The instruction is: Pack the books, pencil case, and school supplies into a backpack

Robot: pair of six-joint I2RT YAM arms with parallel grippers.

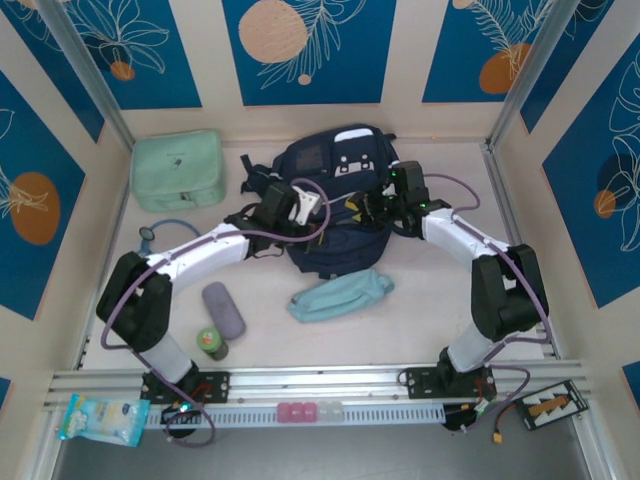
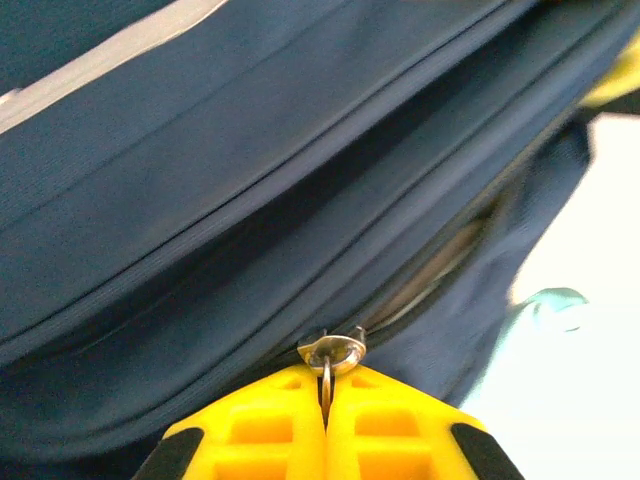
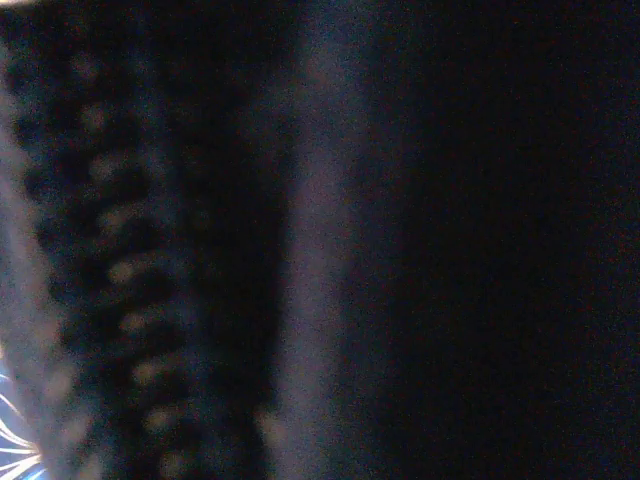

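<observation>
The left gripper [image 2: 325, 398] clenches the zipper pull [image 2: 333, 351] of the backpack [image 1: 332, 160], likely to unzip it for packing, while I cannot tell the jaws of the right gripper [image 1: 378, 206] at three o'clock.

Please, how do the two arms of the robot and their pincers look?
The left arm and right arm match: white curved links, black joints, and a purple cable along each. The left pincer has yellow plastic fingers with black patches.

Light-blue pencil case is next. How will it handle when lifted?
The pencil case lies rumpled and uneven, so it will probably flop and sag from a one-end grip. Its fabric look suggests it won't roll or slip easily.
</observation>
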